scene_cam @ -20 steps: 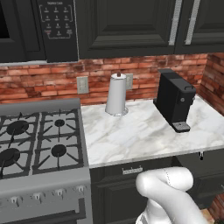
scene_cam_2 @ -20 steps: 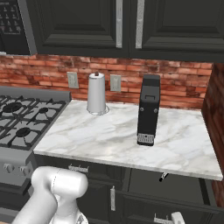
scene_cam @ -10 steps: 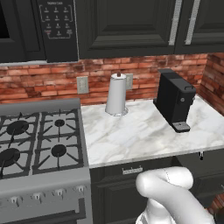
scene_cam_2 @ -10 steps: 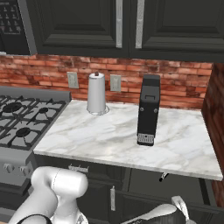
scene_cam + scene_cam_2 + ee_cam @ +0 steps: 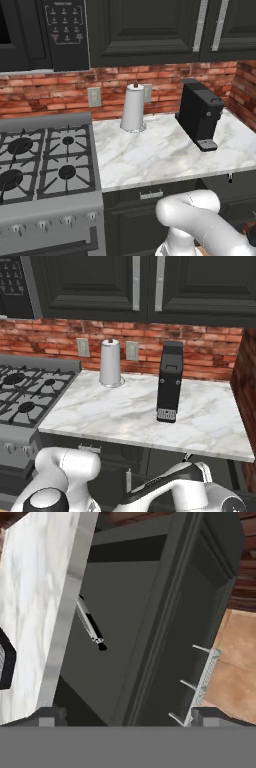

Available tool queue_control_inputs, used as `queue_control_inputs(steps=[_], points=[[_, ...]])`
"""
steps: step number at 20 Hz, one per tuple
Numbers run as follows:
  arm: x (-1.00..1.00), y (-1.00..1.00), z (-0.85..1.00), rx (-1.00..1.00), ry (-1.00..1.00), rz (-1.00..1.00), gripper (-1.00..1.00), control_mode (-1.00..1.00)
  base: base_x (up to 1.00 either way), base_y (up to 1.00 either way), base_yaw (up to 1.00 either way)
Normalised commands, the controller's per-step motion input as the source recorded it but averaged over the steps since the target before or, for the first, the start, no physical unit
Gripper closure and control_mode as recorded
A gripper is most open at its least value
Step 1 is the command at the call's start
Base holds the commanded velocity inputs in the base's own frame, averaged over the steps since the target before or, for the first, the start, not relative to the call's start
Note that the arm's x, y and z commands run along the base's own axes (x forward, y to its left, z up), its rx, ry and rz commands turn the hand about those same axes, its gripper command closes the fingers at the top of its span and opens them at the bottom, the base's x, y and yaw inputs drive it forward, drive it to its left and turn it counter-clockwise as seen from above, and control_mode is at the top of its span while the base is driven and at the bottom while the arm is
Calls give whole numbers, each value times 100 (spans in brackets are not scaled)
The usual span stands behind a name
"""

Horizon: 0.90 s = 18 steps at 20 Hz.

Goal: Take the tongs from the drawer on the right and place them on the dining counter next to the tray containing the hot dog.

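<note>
A white counter veined in pale grey fills the middle of the base views, backed by a red brick wall with light mortar lines and black cabinets along the top. On it stand a white paper towel roll and a black coffee machine; at left sits a grey stove with black burners. In the hand view, a dark grey drawer holds silvery tongs with black edges, upper left of centre.

A marble surface runs along a red brick wall under dark upper cabinets. A white paper towel roll stands near the wall, a black coffee machine to its right, a gas stove at left. The white arm curves across below.
</note>
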Motion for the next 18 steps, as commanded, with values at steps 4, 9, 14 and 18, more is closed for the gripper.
queue_control_inputs(steps=[4, 9, 14, 18], points=[[32, 0, 0, -1, 13, -1, -100, -100, 0, 0, 0], [32, 0, -13, -5, 13, 0, -100, -100, 0, 0, 0], [39, 4, -13, -8, 23, 0, -100, -100, 0, 0, 0], [37, 3, -14, -8, 25, 0, -100, -100, 0, 0, 0]])
